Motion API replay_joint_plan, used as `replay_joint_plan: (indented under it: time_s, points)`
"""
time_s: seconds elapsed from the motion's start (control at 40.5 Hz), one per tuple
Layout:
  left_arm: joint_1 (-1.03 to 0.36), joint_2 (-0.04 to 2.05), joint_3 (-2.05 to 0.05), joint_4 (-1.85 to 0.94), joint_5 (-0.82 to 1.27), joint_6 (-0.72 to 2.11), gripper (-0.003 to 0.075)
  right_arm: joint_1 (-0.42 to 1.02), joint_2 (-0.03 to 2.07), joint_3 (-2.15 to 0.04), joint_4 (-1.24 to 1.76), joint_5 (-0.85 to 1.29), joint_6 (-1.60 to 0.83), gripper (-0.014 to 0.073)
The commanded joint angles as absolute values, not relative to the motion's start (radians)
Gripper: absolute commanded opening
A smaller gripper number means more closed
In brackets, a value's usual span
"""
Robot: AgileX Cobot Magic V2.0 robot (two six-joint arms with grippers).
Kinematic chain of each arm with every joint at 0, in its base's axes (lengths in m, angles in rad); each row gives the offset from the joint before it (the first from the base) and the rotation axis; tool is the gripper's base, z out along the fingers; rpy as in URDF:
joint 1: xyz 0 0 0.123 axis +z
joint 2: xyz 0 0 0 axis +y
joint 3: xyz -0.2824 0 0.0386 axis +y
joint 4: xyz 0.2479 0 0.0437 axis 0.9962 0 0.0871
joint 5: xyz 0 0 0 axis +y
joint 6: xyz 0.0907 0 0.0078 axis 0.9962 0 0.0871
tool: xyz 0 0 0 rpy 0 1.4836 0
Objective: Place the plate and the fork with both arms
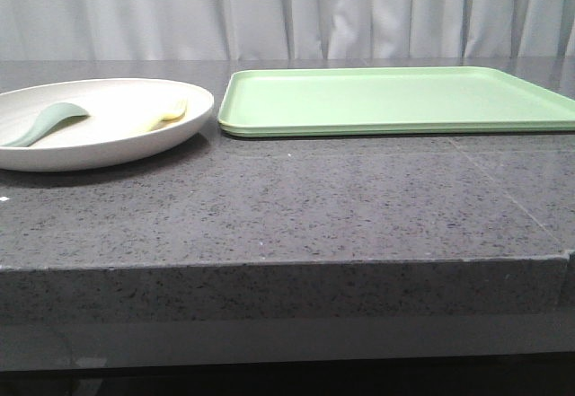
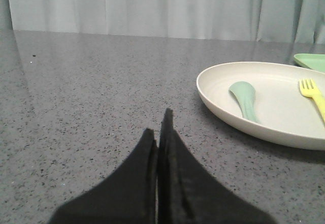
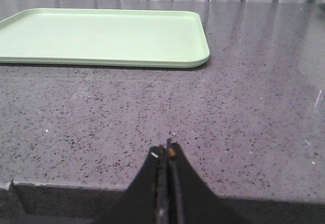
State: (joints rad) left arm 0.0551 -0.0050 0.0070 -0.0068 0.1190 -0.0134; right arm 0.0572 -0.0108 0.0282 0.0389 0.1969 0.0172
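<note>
The plate runs off the left edge of the front view, and the fork inside it shows only as a pale sliver by its right rim; a teal spoon lies beside it. Neither arm appears there. The left gripper is closed on nothing, low over bare table. The right gripper is likewise closed and empty near the table's front edge. The light-green tray sits upper right, just beside the plate; grey curtains hang behind.
</note>
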Motion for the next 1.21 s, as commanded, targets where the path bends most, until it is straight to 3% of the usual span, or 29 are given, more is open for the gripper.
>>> replay_joint_plan:
  time_s: [0.0, 0.272, 0.543, 0.864, 1.185]
  points:
    - [0.056, -0.025, 0.008, -0.013, -0.006, -0.017, -0.0018, 0.054, -0.029, 0.024, 0.037, 0.102, 0.011, -0.0068]
    - [0.056, -0.025, -0.003, -0.013, -0.239, -0.017, -0.0018, 0.054, -0.029, 0.012, 0.053, -0.009, 0.012, -0.0068]
    - [0.056, 0.045, -0.198, -0.013, -0.138, -0.017, -0.0018, 0.054, -0.013, -0.212, 0.065, 0.171, 0.019, -0.0061]
    - [0.056, 0.428, -0.524, 0.027, 0.119, -0.015, -0.0018, 0.054, 0.342, -0.531, 0.071, 0.259, 0.021, -0.0060]
    - [0.056, 0.600, -0.573, 0.040, 0.048, -0.015, -0.0018, 0.054, 0.585, -0.594, 0.071, 0.161, 0.021, -0.0054]
